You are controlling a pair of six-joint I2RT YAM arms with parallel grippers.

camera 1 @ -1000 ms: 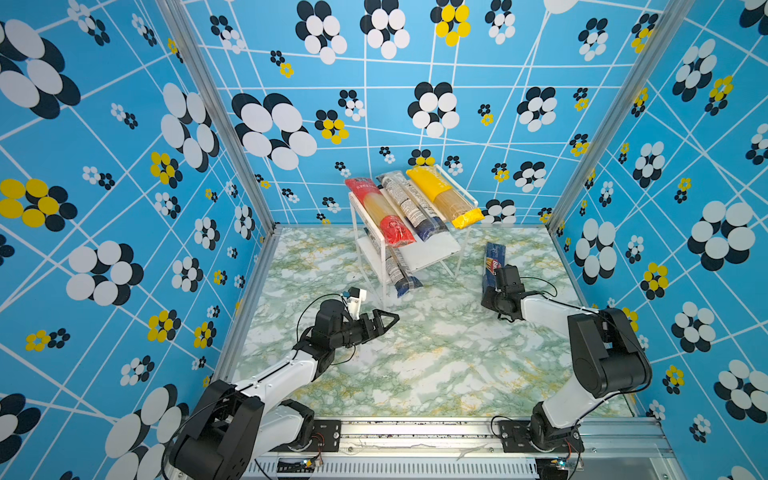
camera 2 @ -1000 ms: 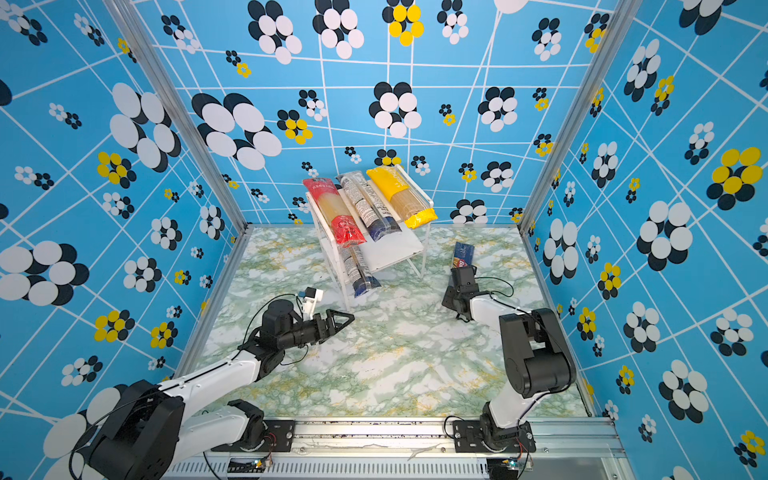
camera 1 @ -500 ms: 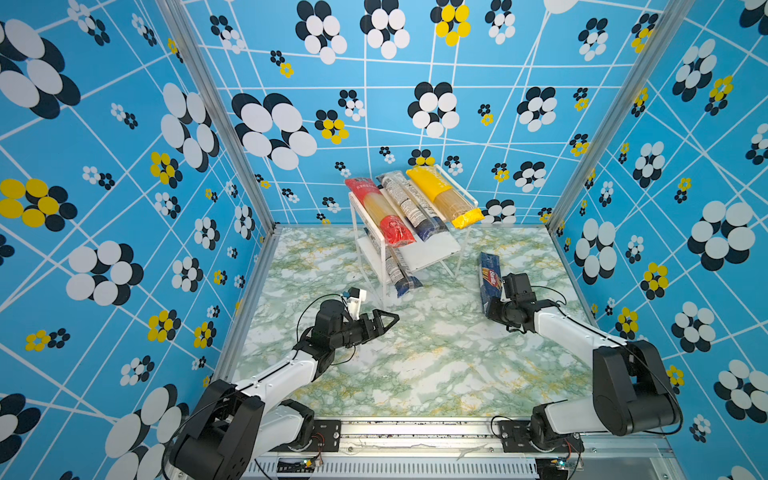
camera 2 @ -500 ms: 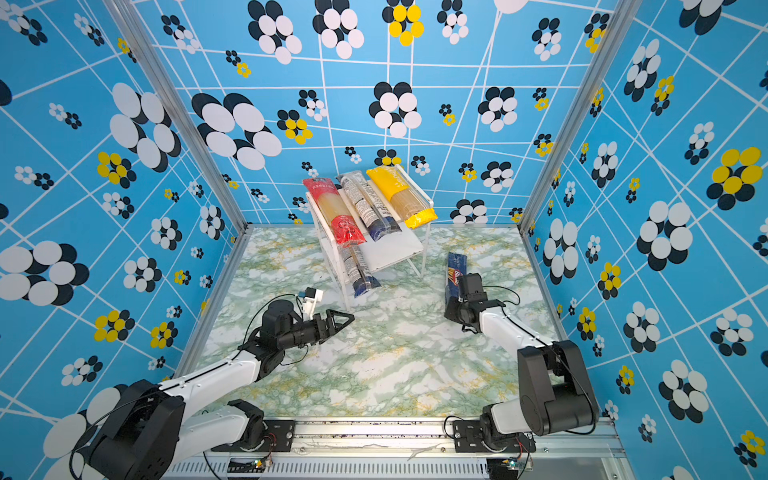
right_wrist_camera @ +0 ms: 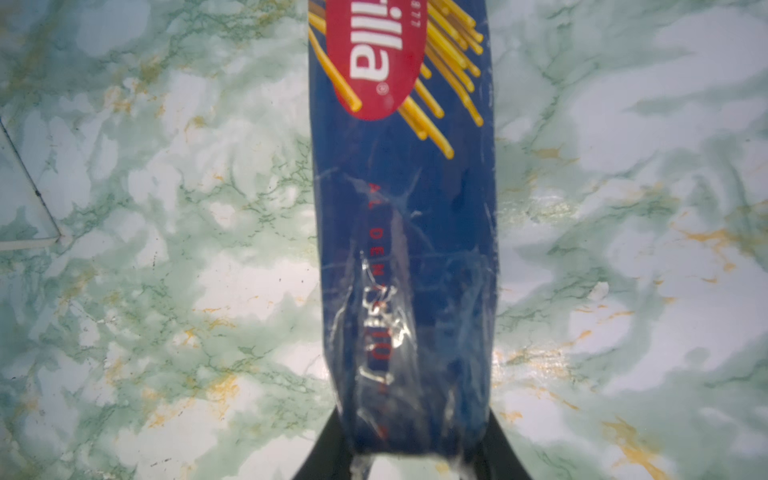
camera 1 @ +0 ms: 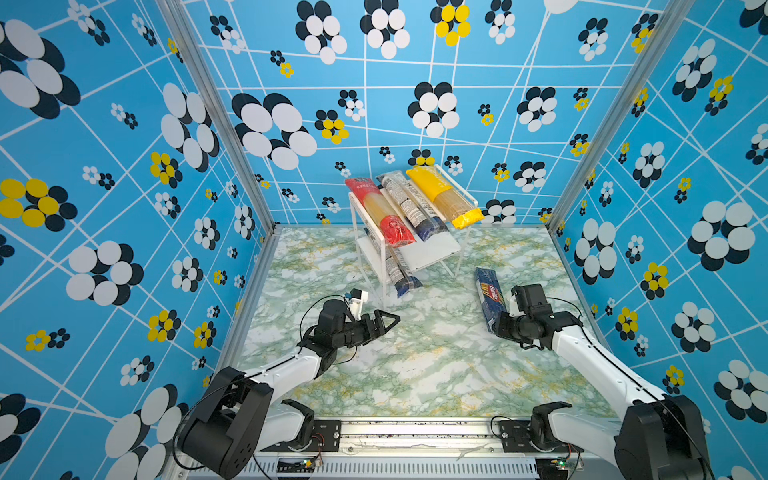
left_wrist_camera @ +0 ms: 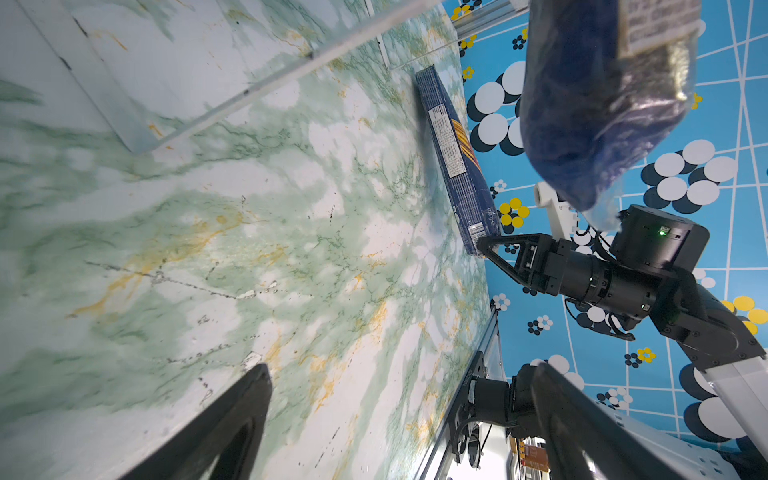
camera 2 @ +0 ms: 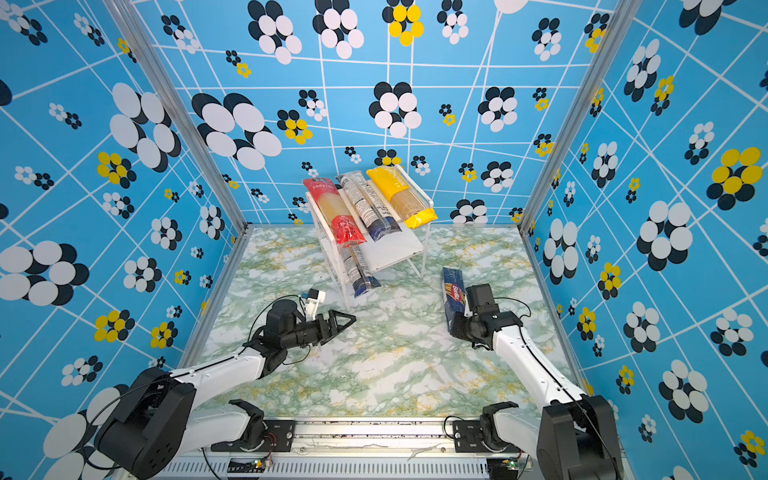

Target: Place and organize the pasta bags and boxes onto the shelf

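The shelf [camera 1: 432, 253] [camera 2: 395, 249] stands at the back. Its top board carries a red-ended pack [camera 1: 380, 212], a see-through pack with a navy end [camera 1: 411, 208] and a yellow pack [camera 1: 446, 197]. Another see-through pack [camera 1: 397, 270] [left_wrist_camera: 598, 104] lies on the lower board, sticking out at the front. My right gripper [camera 1: 496, 326] [camera 2: 455, 328] [right_wrist_camera: 411, 449] is shut on the near end of the navy Barilla box [camera 1: 489, 297] [camera 2: 454, 297] [left_wrist_camera: 457, 158] [right_wrist_camera: 403, 208], right of the shelf. My left gripper [camera 1: 388, 320] [camera 2: 345, 321] [left_wrist_camera: 399, 415] is open and holds nothing, in front of the shelf.
The marbled green table [camera 1: 415, 365] is walled in by blue flowered panels on three sides. A metal rail [camera 1: 415, 428] with both arm bases runs along the front edge. The shelf's white legs [left_wrist_camera: 249, 87] stand close to the left gripper.
The right arm has swung outward and drawn the Barilla box toward the front of the table, still gripped. The left arm has not moved.
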